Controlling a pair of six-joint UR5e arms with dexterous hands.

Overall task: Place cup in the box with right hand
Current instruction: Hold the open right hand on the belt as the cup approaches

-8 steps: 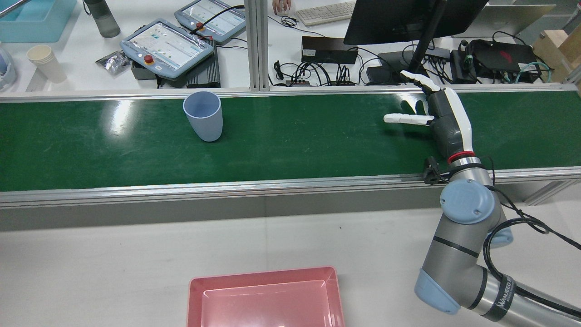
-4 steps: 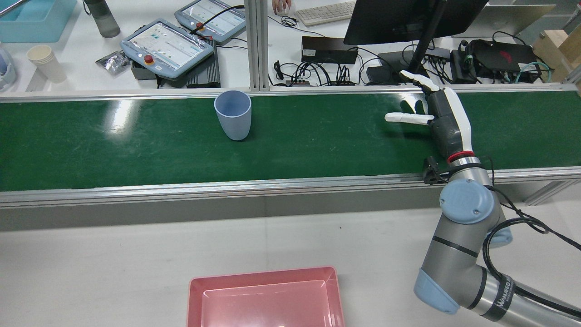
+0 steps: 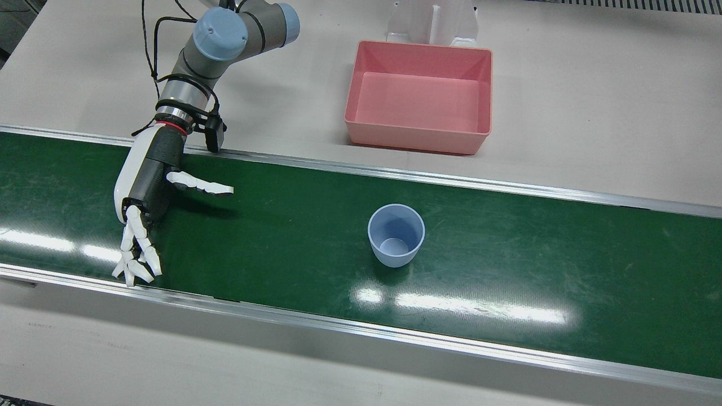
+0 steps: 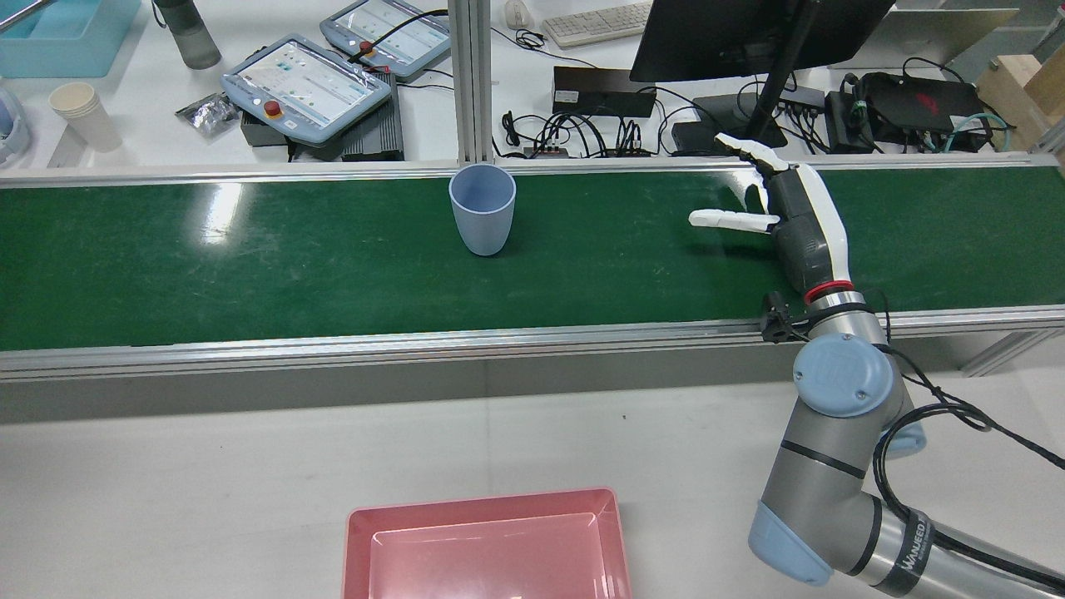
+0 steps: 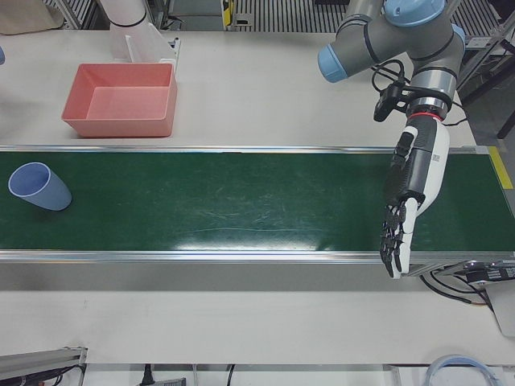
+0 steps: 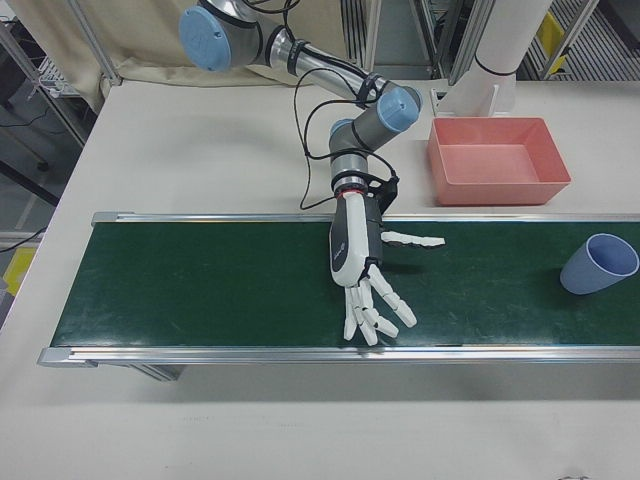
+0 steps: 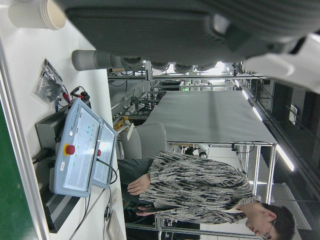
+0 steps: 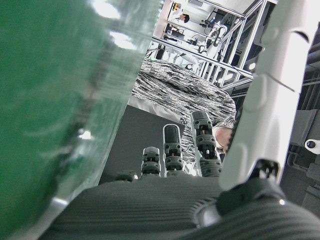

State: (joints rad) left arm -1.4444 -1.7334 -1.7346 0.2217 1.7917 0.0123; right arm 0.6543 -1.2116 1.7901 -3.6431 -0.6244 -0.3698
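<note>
Blue cup (image 4: 482,208) upright on green belt (image 4: 250,258) | right hand (image 4: 795,220) apart, fingers (image 4: 730,219) spread, empty | arm label unreadable

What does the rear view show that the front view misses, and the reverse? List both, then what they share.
Rear view only: the desk beyond the belt, with two teach pendants, a monitor, a keyboard and stacked paper cups.
Front view only: the whole pink box, which the rear view cuts off at its bottom edge, and a white pedestal behind it.
Both: the blue cup upright on the green belt, and the right hand open over the belt, apart from the cup.
</note>
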